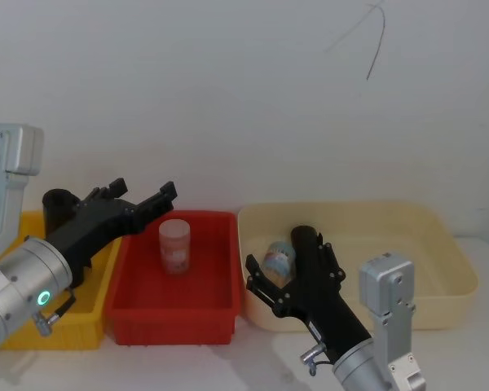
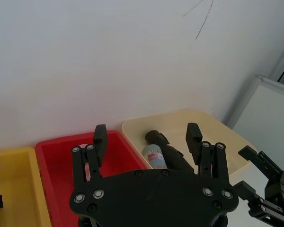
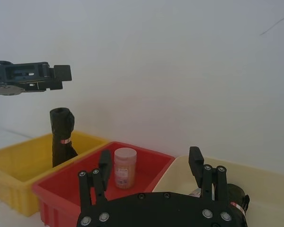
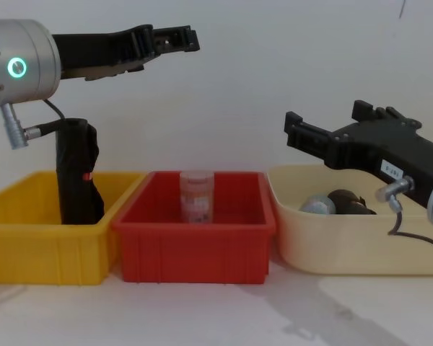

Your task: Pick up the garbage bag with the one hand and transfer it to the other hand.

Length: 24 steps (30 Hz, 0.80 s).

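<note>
the right gripper [image 1: 265, 285] sits lowest and closest in the head view, its fingers [image 3: 195, 161] spread apart and holding nothing, poised over the near left corner of the cream bin [image 1: 440, 220], where a black roll [image 2: 166, 152] and a small bottle [image 1: 279, 259] lie on their sides. the left gripper [image 4: 184, 37], on the arm with the green ring, hangs high above the red bin [image 4: 195, 245] with its fingers [image 2: 100, 137] also parted and empty, and a clear jar [image 4: 196, 196] stands in that bin. the garbage bag [image 4: 76, 173] stands upright in the yellow bin [image 4: 29, 245] at the far left, well apart from both grippers, and all three bins sit side by side on the white counter [image 4: 224, 310].
</note>
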Each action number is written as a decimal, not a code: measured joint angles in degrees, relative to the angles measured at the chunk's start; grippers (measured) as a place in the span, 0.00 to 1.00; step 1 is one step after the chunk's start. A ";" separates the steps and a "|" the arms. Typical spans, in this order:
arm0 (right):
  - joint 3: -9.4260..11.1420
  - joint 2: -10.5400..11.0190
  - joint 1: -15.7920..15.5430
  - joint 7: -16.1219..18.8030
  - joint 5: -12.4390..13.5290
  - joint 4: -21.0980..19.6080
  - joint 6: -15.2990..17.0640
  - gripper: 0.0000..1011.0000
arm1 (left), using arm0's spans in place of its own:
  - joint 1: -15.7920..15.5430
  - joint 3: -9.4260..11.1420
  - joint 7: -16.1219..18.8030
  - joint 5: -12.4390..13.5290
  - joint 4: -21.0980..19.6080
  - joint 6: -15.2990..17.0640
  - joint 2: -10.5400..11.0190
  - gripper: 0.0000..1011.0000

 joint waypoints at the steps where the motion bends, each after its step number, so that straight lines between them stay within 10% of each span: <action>1: -0.01 0.00 0.00 0.00 0.00 0.00 -0.01 0.99 | 0.01 0.00 0.00 0.00 0.00 0.00 0.01 0.99; 24: -0.02 0.03 -0.07 -0.01 -0.01 -0.01 -0.09 0.99 | 0.02 0.00 0.00 0.01 0.01 -0.01 0.01 0.99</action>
